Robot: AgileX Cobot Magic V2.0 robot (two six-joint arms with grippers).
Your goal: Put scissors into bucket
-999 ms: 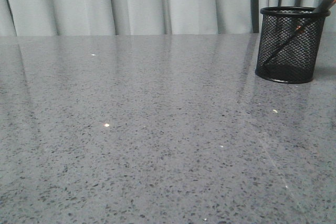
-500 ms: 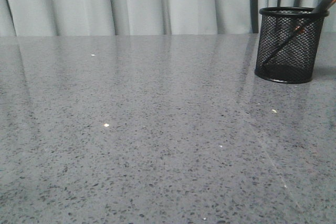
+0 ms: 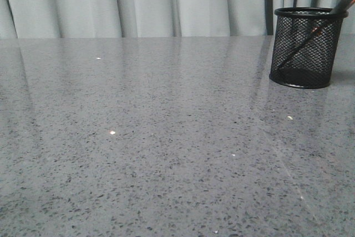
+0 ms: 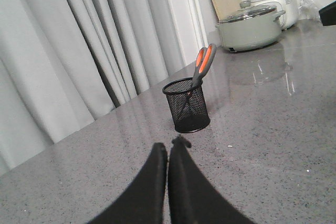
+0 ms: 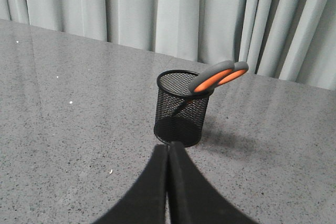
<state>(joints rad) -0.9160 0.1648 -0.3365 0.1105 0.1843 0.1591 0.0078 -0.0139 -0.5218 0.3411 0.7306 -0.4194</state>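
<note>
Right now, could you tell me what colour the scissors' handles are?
Grey outside, orange inside; the scissors show clearest in the right wrist view.

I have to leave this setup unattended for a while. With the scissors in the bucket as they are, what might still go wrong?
1. The scissors lean on the rim of the bucket, handles well above it; top-heavy, a bump might tip the bucket.
2. The right claw is shut, held high and well back from the bucket; a move down and forward could knock it.
3. The bucket stands near the table far edge in the front view.
</note>
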